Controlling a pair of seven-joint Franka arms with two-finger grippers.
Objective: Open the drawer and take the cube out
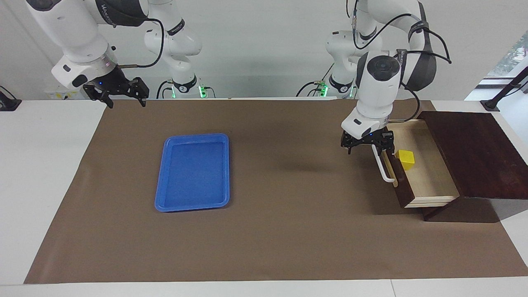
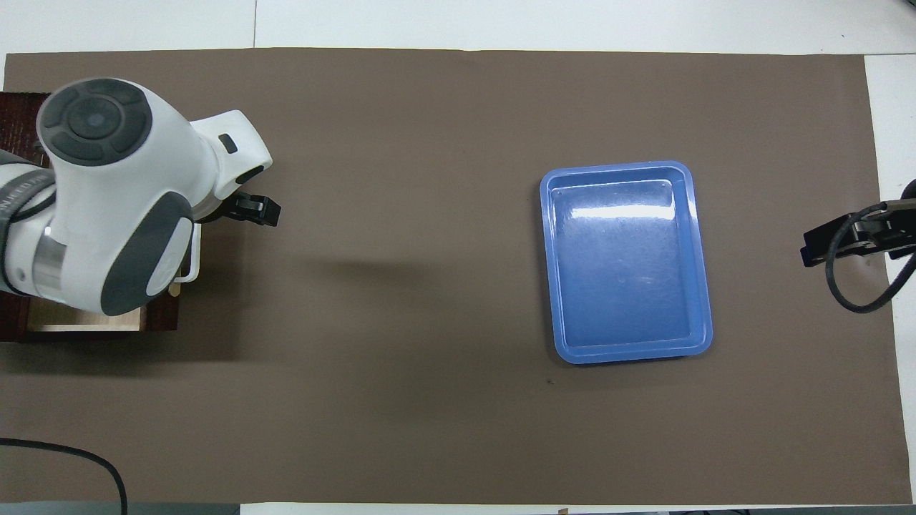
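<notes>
The drawer (image 1: 427,175) stands pulled out of its dark wooden box (image 1: 474,152) at the left arm's end of the table, its pale inside showing. The yellow cube (image 1: 406,159) sits in it, close to the drawer's front. My left gripper (image 1: 367,145) hangs open and empty over the white handle (image 1: 383,167). In the overhead view the left arm hides the cube and most of the drawer (image 2: 93,325); one of its fingers (image 2: 257,209) sticks out. My right gripper (image 1: 119,95) waits open above the mat's edge at the right arm's end.
A blue tray (image 1: 193,171) lies on the brown mat toward the right arm's end, also seen as the blue tray (image 2: 626,261) from above. Bare mat stretches between the tray and the drawer.
</notes>
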